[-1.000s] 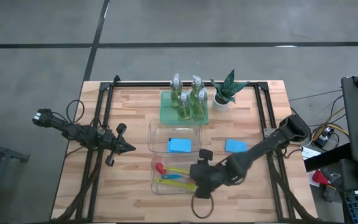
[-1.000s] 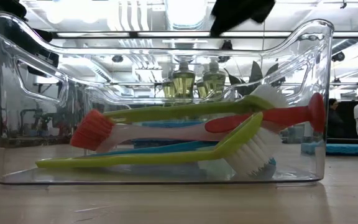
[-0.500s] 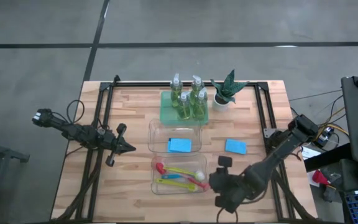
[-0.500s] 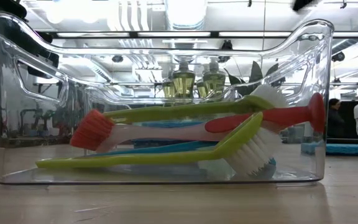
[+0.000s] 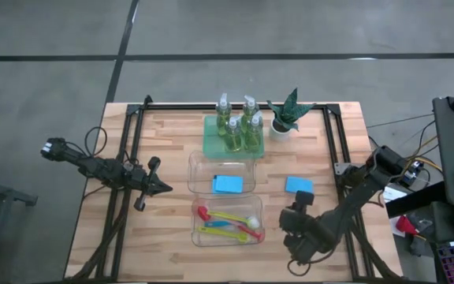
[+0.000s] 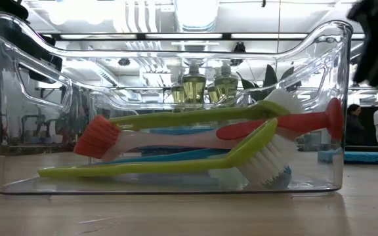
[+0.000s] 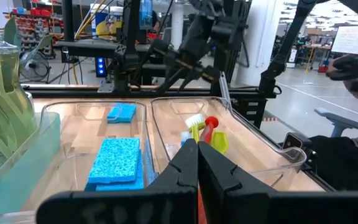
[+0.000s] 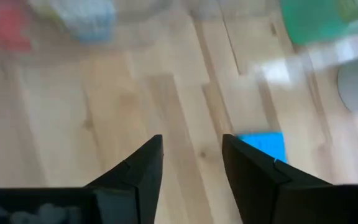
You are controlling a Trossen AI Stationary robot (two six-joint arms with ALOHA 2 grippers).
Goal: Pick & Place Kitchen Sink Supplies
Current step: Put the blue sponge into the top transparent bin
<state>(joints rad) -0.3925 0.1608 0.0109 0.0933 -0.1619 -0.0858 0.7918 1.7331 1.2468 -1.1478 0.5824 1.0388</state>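
My right gripper [image 8: 191,163] hangs empty, fingers parted, over bare wood beside the brush bin [image 5: 228,221].

The brushes [image 5: 227,224] lie lengthwise across the bin. A loose blue sponge [image 5: 299,185] lies flat on the plank table [image 5: 164,229]. My left gripper [image 5: 162,188] is closed.

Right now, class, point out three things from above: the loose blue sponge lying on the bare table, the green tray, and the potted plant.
loose blue sponge [image 5: 299,185], high view, middle of its top face.
green tray [image 5: 212,143], high view, bare left edge.
potted plant [image 5: 291,108], high view, its leaves.
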